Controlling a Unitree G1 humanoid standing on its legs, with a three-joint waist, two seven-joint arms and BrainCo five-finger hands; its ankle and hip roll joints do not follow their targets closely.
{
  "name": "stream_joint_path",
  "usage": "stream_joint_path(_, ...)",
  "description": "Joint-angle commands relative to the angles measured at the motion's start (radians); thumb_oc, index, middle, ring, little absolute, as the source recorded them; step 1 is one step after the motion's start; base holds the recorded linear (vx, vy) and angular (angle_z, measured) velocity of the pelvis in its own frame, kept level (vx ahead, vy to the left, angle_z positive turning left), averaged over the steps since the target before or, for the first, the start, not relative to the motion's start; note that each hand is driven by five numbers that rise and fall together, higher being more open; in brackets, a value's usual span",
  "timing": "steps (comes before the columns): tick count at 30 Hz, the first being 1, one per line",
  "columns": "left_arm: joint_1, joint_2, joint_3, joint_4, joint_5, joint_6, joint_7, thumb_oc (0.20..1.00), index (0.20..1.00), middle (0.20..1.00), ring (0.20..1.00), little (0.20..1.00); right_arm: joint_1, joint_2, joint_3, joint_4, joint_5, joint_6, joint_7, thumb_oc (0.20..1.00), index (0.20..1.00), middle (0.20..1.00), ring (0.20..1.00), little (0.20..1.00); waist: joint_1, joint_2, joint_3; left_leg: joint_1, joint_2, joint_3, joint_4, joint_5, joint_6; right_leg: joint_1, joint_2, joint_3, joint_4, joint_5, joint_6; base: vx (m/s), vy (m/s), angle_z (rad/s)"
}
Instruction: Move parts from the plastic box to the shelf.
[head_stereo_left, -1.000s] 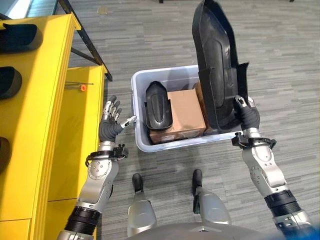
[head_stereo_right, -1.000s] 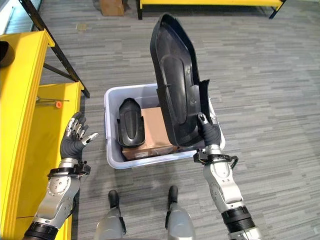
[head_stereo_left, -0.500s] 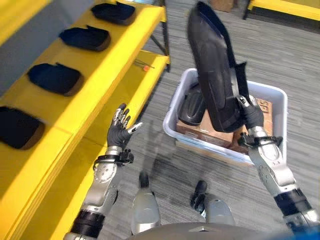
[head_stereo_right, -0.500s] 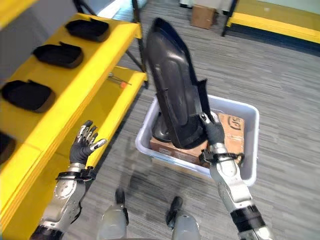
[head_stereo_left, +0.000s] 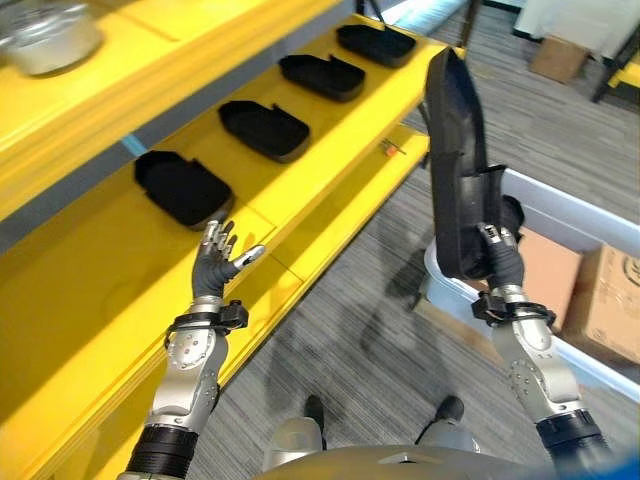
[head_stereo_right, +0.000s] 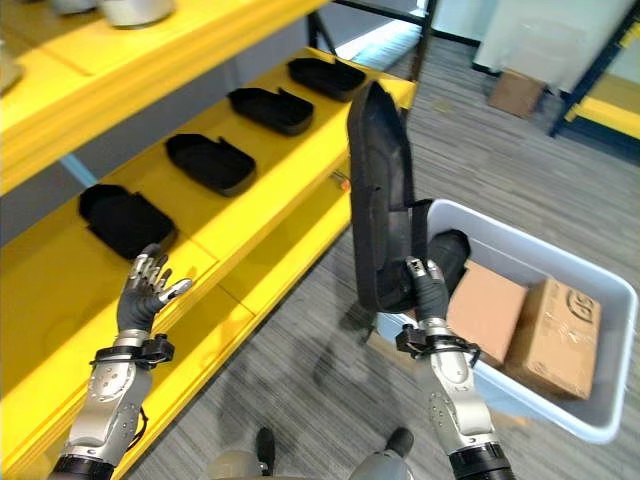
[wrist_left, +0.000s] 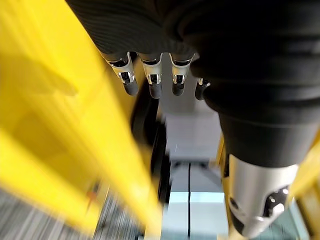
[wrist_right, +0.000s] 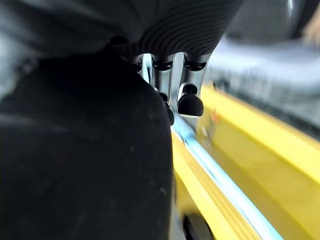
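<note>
- The right hand (head_stereo_right: 424, 285) grips the bottom end of a long black part (head_stereo_right: 380, 190), fingers and thumb curled round its lower edge.
- The part stands nearly upright, lifted clear above the near left corner of the box (head_stereo_right: 600, 425), its upper end reaching toward the shelf (head_stereo_right: 260, 225).
- In the right wrist view the part's dark surface (wrist_right: 80, 170) lies against the fingers (wrist_right: 190, 102), with a yellow shelf edge past them.
- The left hand (head_stereo_left: 215, 262) is held level, pointing forward, fingers spread and straight, holding nothing, just in front of the shelf's near edge.
- On the shelf, four black parts lie in a row running from near left to far right; the nearest (head_stereo_left: 182, 187) sits just beyond the left hand.
- The grey plastic box sits on the floor at the right and holds two cardboard cartons (head_stereo_right: 555, 335) and another black part (head_stereo_right: 448, 255) at its left end.
</note>
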Motion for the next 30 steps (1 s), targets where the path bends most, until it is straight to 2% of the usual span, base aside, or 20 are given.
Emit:
stream_joint_path(1,-0.036,0.029,0.013,-0.092,0.072,-0.057,0.003,1.0,1.0,1.0,1.0,1.0,-0.059,-0.001,-0.042,-0.068,-0.009,-0.065,0.008,0.2,0.2,0.2,0.2,0.2,-0.045,-0.001,-0.01,-0.04,-0.006,-0.02,-0.007,-0.025,0.046,0.072,-0.053,0.054,0.054,0.005,0.101,0.06,0.163,0.8)
stream_joint_path(2,-0.035,0.03,0.013,-0.09,0.073,-0.057,0.003,1.0,1.0,1.0,1.0,1.0,-0.058,0.0,-0.041,-0.068,-0.009,-0.065,0.008,0.2,0.2,0.2,0.2,0.2,-0.046,0.001,-0.015,-0.031,-0.001,-0.029,-0.01,-0.042,0.041,0.075,-0.047,0.07,0.061,-0.009,0.117,0.02,0.245,0.68)
stream_joint_path(4,-0.05,0.035,0.001,-0.085,0.079,-0.061,0.009,1.0,1.0,1.0,1.0,1.0,-0.043,0.01,-0.038,-0.072,0.007,-0.064,0.012,0.2,0.2,0.2,0.2,0.2,-0.072,0.006,-0.019,-0.039,-0.032,-0.05,-0.028,-0.01,0.064,0.026,-0.009,0.206,0.085,0.0,0.083,0.02,0.187,0.59)
stream_joint_path(5,-0.055,0.033,-0.004,-0.076,0.075,-0.062,0.007,1.0,1.0,1.0,1.0,1.0,-0.037,0.011,-0.036,-0.076,0.013,-0.065,0.02,0.2,0.2,0.2,0.2,0.2,-0.092,0.017,-0.023,-0.031,-0.038,-0.068,-0.043,-0.003,0.069,-0.005,0.053,0.324,0.099,-0.033,0.065,0.08,0.192,0.47)
stream_joint_path(6,-0.055,0.031,-0.008,-0.074,0.072,-0.063,0.002,1.0,1.0,1.0,1.0,1.0,-0.023,0.012,-0.035,-0.08,0.022,-0.062,0.024,0.2,0.2,0.2,0.2,0.2,-0.104,0.024,-0.021,-0.022,-0.042,-0.08,-0.048,0.001,0.073,-0.026,0.103,0.397,0.111,-0.066,0.052,0.12,0.249,0.46)
stream_joint_path(7,-0.059,0.021,-0.024,-0.068,0.075,-0.055,-0.002,1.0,1.0,1.0,1.0,1.0,-0.007,0.013,-0.029,-0.087,0.044,-0.061,0.04,0.2,0.2,0.2,0.2,0.2,-0.14,0.035,-0.011,-0.005,-0.05,-0.122,-0.063,0.019,0.088,-0.07,0.269,0.531,0.181,-0.184,0.011,0.14,0.213,0.78)
stream_joint_path(8,-0.022,0.007,-0.009,-0.09,0.087,-0.045,-0.014,1.0,1.0,1.0,1.0,1.0,0.012,0.001,-0.017,-0.08,0.054,-0.056,0.064,0.2,0.2,0.2,0.2,0.2,-0.151,0.016,-0.021,0.018,-0.074,-0.134,-0.098,0.034,0.097,-0.104,0.416,0.528,0.138,-0.219,-0.034,0.11,0.147,0.91)
stream_joint_path(10,-0.013,-0.002,0.006,-0.095,0.084,-0.045,-0.011,1.0,1.0,1.0,1.0,1.0,0.008,-0.001,-0.007,-0.07,0.057,-0.056,0.069,0.2,0.2,0.2,0.2,0.2,-0.152,0.002,-0.025,0.014,-0.093,-0.148,-0.092,0.037,0.099,-0.109,0.463,0.524,0.088,-0.208,-0.046,0.04,-0.012,0.55)
stream_joint_path(12,-0.008,-0.007,0.011,-0.096,0.081,-0.046,-0.005,1.0,1.0,1.0,1.0,1.0,0.009,-0.004,-0.002,-0.071,0.056,-0.061,0.069,0.2,0.2,0.2,0.2,0.2,-0.157,-0.003,-0.022,0.01,-0.1,-0.157,-0.082,0.034,0.097,-0.101,0.483,0.543,0.048,-0.201,-0.05,-0.01,-0.033,0.03)
stream_joint_path(13,-0.012,-0.011,0.011,-0.091,0.076,-0.049,-0.011,1.0,1.0,1.0,1.0,1.0,0.019,-0.006,-0.003,-0.08,0.064,-0.063,0.069,0.2,0.2,0.2,0.2,0.2,-0.163,-0.006,-0.016,0.005,-0.106,-0.172,-0.068,0.036,0.09,-0.092,0.48,0.584,0.033,-0.196,-0.046,-0.03,-0.101,0.22)
stream_joint_path(16,-0.002,-0.023,0.009,-0.088,0.083,-0.056,-0.015,1.0,1.0,1.0,1.0,1.0,0.024,-0.02,-0.004,-0.076,0.066,-0.06,0.07,0.2,0.2,0.2,0.2,0.2,-0.154,-0.016,-0.031,0.0,-0.109,-0.172,-0.059,0.03,0.085,-0.031,0.487,0.597,-0.054,-0.173,-0.051,0.02,-0.1,0.31)
stream_joint_path(17,0.02,-0.032,0.022,-0.098,0.079,-0.056,-0.023,1.0,1.0,1.0,1.0,1.0,0.03,-0.026,-0.017,-0.069,0.064,-0.057,0.072,0.2,0.2,0.2,0.2,0.2,-0.141,-0.017,-0.054,0.003,-0.106,-0.163,-0.051,0.019,0.082,0.007,0.47,0.56,-0.096,-0.161,-0.049,0.08,-0.145,0.39)
stream_joint_path(23,0.026,-0.04,0.015,-0.09,0.062,-0.051,-0.033,1.0,1.0,1.0,1.0,1.0,0.037,-0.038,-0.031,-0.065,0.08,-0.064,0.071,0.2,0.2,0.2,0.2,0.2,-0.14,-0.024,-0.038,-0.037,-0.118,-0.176,0.069,-0.014,0.059,0.035,0.47,0.532,-0.101,-0.177,-0.072,0.0,-0.062,0.21)
stream_joint_path(24,0.018,-0.042,0.01,-0.087,0.058,-0.05,-0.033,1.0,1.0,1.0,1.0,1.0,0.039,-0.046,-0.047,-0.069,0.078,-0.071,0.065,0.2,0.2,0.2,0.2,0.2,-0.149,-0.027,-0.027,-0.063,-0.102,-0.14,0.113,-0.019,0.05,0.033,0.458,0.514,-0.091,-0.184,-0.079,-0.12,-0.005,0.58)
stream_joint_path(25,0.009,-0.04,0.005,-0.087,0.045,-0.05,-0.036,1.0,1.0,1.0,1.0,1.0,0.036,-0.056,-0.059,-0.069,0.078,-0.077,0.051,0.2,0.2,0.2,0.2,0.2,-0.163,-0.037,-0.007,-0.09,-0.039,-0.065,0.16,-0.03,0.044,0.032,0.434,0.492,-0.077,-0.188,-0.079,-0.14,0.013,0.79)
stream_joint_path(26,0.008,-0.038,0.007,-0.086,0.042,-0.051,-0.034,1.0,1.0,1.0,1.0,1.0,0.032,-0.055,-0.06,-0.071,0.077,-0.081,0.047,0.2,0.2,0.2,0.2,0.2,-0.166,-0.045,-0.003,-0.09,0.016,-0.032,0.177,-0.035,0.043,0.03,0.418,0.481,-0.069,-0.19,-0.079,-0.1,0.031,1.18)
stream_joint_path(27,0.01,-0.037,0.011,-0.087,0.04,-0.052,-0.034,1.0,1.0,1.0,1.0,1.0,0.035,-0.055,-0.064,-0.07,0.075,-0.079,0.045,0.2,0.2,0.2,0.2,0.2,-0.165,-0.045,-0.002,-0.084,0.048,-0.022,0.18,-0.036,0.04,0.032,0.413,0.475,-0.064,-0.196,-0.076,-0.03,0.014,0.96)
stream_joint_path(28,0.01,-0.037,0.011,-0.088,0.04,-0.051,-0.034,1.0,1.0,1.0,1.0,1.0,0.036,-0.055,-0.064,-0.071,0.075,-0.079,0.045,0.2,0.2,0.2,0.2,0.2,-0.164,-0.045,-0.001,-0.083,0.049,-0.022,0.18,-0.036,0.039,0.033,0.414,0.475,-0.063,-0.197,-0.077,0.01,0.096,0.76)
stream_joint_path(29,0.01,-0.04,0.024,-0.092,0.035,-0.054,-0.015,1.0,1.0,1.0,1.0,1.0,0.046,-0.053,-0.069,-0.07,0.074,-0.081,0.043,0.2,0.2,0.2,0.2,0.2,-0.174,-0.039,-0.01,-0.065,0.213,0.016,0.106,0.066,0.004,0.023,0.378,0.425,-0.034,-0.223,-0.062,0.01,0.146,0.38)
stream_joint_path(30,0.004,-0.04,0.023,-0.09,0.032,-0.053,-0.012,1.0,1.0,1.0,1.0,1.0,0.055,-0.056,-0.071,-0.07,0.077,-0.082,0.041,0.2,0.2,0.2,0.2,0.2,-0.181,-0.028,-0.011,-0.059,0.278,0.048,0.05,0.135,-0.02,0.017,0.37,0.4,-0.022,-0.235,-0.057,0.01,0.133,0.57)
